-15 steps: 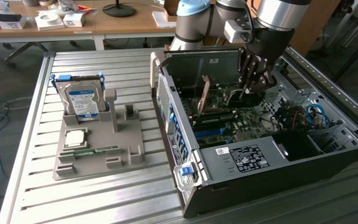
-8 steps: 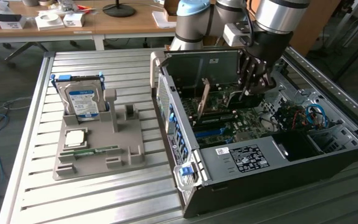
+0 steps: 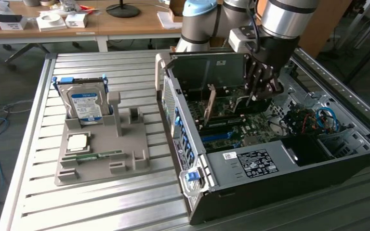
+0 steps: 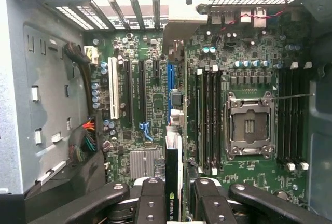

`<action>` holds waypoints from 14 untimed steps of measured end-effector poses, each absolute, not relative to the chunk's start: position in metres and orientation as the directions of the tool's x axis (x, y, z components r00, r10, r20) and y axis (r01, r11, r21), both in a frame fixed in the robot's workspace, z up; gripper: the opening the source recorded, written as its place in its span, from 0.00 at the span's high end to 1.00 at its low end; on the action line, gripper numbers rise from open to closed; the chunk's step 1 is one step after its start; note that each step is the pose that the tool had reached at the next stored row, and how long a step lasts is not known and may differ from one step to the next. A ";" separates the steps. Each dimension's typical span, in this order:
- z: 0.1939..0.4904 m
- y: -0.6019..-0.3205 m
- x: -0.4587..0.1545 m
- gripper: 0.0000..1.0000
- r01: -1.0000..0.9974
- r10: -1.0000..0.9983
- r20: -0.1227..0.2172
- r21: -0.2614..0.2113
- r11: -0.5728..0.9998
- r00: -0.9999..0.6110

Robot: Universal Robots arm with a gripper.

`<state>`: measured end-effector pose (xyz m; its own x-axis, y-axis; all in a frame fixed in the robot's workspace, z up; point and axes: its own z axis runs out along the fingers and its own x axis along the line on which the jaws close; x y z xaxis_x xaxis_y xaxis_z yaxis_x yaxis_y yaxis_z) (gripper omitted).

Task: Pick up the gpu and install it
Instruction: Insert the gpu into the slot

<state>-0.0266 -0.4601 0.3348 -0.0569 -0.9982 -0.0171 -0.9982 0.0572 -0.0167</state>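
Observation:
The gpu (image 4: 173, 172) is seen edge-on in the wrist view, a thin black card with a green logo, and its silver bracket (image 4: 176, 32) points toward the case's rear slots. My gripper (image 4: 174, 203) is shut on it, one finger (image 4: 151, 200) on each side. The card hangs upright over the green motherboard (image 4: 249, 42), in line with a blue slot (image 4: 169, 76). Whether it sits in the slot I cannot tell. In the exterior view my gripper (image 3: 259, 94) reaches down into the open computer case (image 3: 249, 161), holding the gpu (image 3: 227, 107) over the board.
A grey parts holder (image 3: 130, 159) lies on the slatted table at the exterior view's left. It carries a silver hard drive with a blue label (image 3: 82, 103), a square chip (image 3: 77, 142) and a green memory stick (image 3: 95, 155). Cables (image 3: 320, 118) and case walls surround the gripper.

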 end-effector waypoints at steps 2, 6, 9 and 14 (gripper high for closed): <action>0.333 -0.460 -0.027 0.74 -0.998 -0.998 -0.017 -0.017 0.056 -0.056; 0.328 -0.460 -0.028 0.74 -0.998 -0.998 -0.017 -0.017 0.055 -0.055; 0.325 -0.460 -0.029 0.74 -0.998 -0.998 -0.017 -0.017 0.054 -0.054; 0.320 -0.460 -0.030 0.74 -0.998 -0.998 -0.017 -0.017 0.053 -0.053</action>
<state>-0.0302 -0.4601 0.3202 -0.0528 -0.9985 -0.0173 -0.9984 0.0531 -0.0168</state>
